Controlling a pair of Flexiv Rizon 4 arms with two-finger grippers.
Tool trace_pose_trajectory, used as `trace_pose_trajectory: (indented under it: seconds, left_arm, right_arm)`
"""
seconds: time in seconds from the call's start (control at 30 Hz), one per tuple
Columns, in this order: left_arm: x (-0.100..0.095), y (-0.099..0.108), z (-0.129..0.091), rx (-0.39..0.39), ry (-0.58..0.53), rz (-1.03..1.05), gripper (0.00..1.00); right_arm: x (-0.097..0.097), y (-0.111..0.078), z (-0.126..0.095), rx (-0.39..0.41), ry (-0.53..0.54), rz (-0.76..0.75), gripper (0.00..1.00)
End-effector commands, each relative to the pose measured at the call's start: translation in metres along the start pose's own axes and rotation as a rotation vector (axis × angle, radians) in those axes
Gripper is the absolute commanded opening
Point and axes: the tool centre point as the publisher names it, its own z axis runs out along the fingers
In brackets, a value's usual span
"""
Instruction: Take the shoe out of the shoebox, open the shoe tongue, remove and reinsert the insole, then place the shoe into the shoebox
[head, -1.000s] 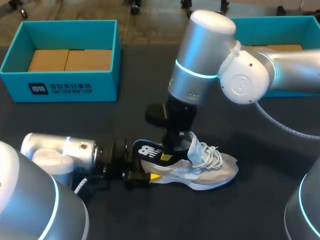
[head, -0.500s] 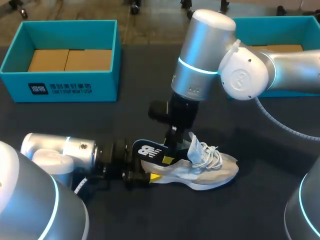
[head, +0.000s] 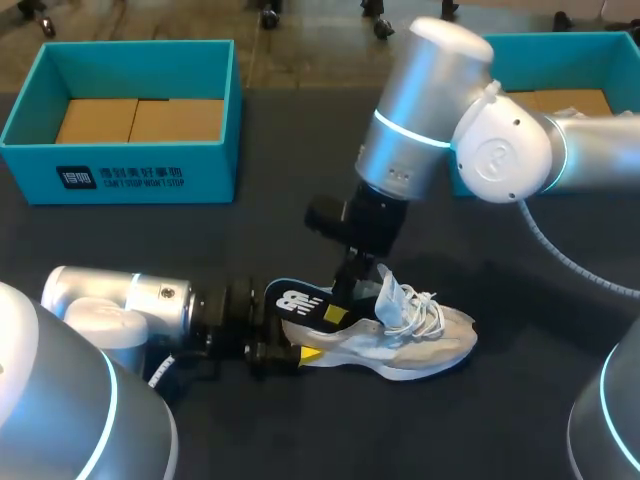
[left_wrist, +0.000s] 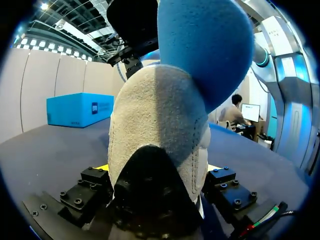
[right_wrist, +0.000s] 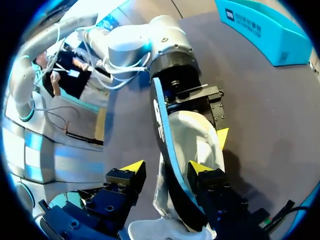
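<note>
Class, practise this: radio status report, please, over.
Left end effector shut on heel of shoe. Right end effector open, astride insole. Insole sticking up from shoe. Nothing seen in the way.

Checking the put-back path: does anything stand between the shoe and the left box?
Nothing visible lies between the shoe and the left box. The left gripper clamps its heel; the right gripper hangs above it, around the insole.

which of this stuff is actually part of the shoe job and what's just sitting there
In the job: shoe, on the table; insole, sticking up from it; left teal box or right teal box as shoebox, cannot tell which.
Lying about: the spare box; brown cardboard in both.
</note>
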Motion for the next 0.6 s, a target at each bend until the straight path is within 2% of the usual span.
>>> trace_pose_trajectory:
  seconds: [0.03,0.1,0.37,0.47,0.53,0.6]
  left_arm:
    - [0.0000,0.0007,0.0007,0.000,-0.002,0.000,0.00]
    - [0.0000,0.0007,0.0007,0.000,-0.002,0.000,0.00]
    - [0.0000,0.0007,0.0007,0.000,-0.002,0.000,0.00]
    - [0.0000,0.0007,0.0007,0.000,-0.002,0.000,0.00]
    - [0.0000,0.0007,0.0007,0.000,-0.002,0.000,0.00]
    - [0.0000,0.0007,0.0007,0.000,-0.002,0.000,0.00]
  right_arm:
    - [-0.0043,0.0014,0.0052,-0.007,0.014,0.010,0.54]
    - [-0.0043,0.0016,0.0055,-0.010,0.018,0.014,0.50]
    - [-0.0040,0.0027,0.0102,-0.043,0.042,0.029,0.47]
    - [-0.0031,0.0015,0.0124,-0.074,0.052,0.035,0.39]
    - [-0.0022,0.0016,0.0124,-0.087,0.055,0.035,0.28]
    - [-0.0011,0.0029,0.0121,-0.086,0.055,0.036,0.22]
